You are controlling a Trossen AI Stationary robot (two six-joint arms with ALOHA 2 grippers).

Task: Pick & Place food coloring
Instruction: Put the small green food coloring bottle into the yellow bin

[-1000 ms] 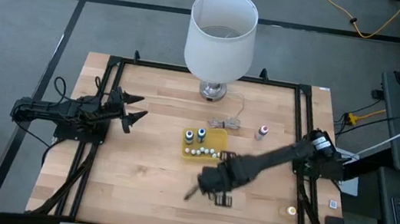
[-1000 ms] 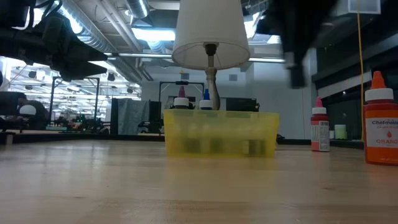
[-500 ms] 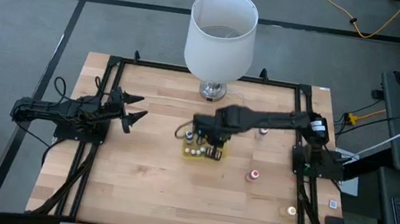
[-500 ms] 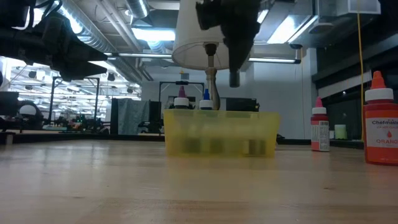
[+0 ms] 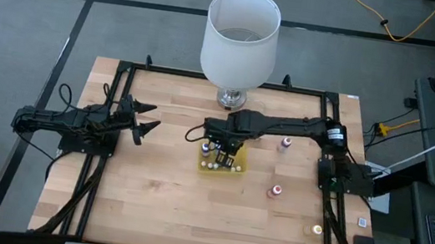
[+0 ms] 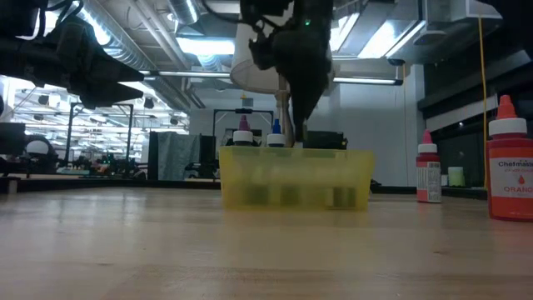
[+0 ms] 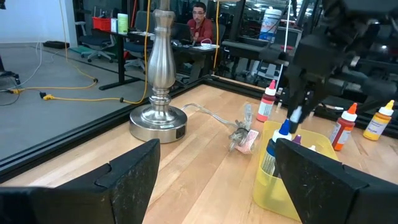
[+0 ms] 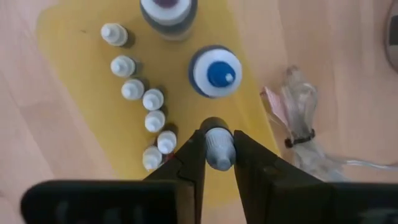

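The food coloring bottles stand in a yellow tray (image 5: 221,160) mid-table: several tiny white-topped ones (image 8: 144,99) in a row, a blue-topped one (image 8: 214,71) and a purple-topped one (image 8: 168,11). My right gripper (image 8: 219,140) hangs over the tray's far part (image 5: 223,150), shut on one small pale-capped bottle (image 8: 219,152). In the low view it reaches down to the tray's rim (image 6: 297,137). My left gripper (image 5: 147,121) waits open near the table's left edge. More bottles stand on the table to the right of the tray (image 5: 276,191) (image 5: 285,143). My right gripper pinches the small bottle's pale cap end (image 8: 219,155) between its two fingers (image 8: 193,155), coming from above and pointing down. The bottle stands upright in the hold above the tray floor. Whether its base touches the tray, I cannot tell.
A big white lamp (image 5: 240,45) stands at the far edge, its metal base (image 7: 158,121) just behind the tray. The lamp's bundled cord (image 8: 298,127) lies beside the tray. An orange bottle (image 6: 510,167) and a red one (image 6: 428,173) stand to the right.
My right gripper has swung from the near part of the table toward the far edge to over the yellow tray, then come down to the tray's rim. Its fingers stay shut.
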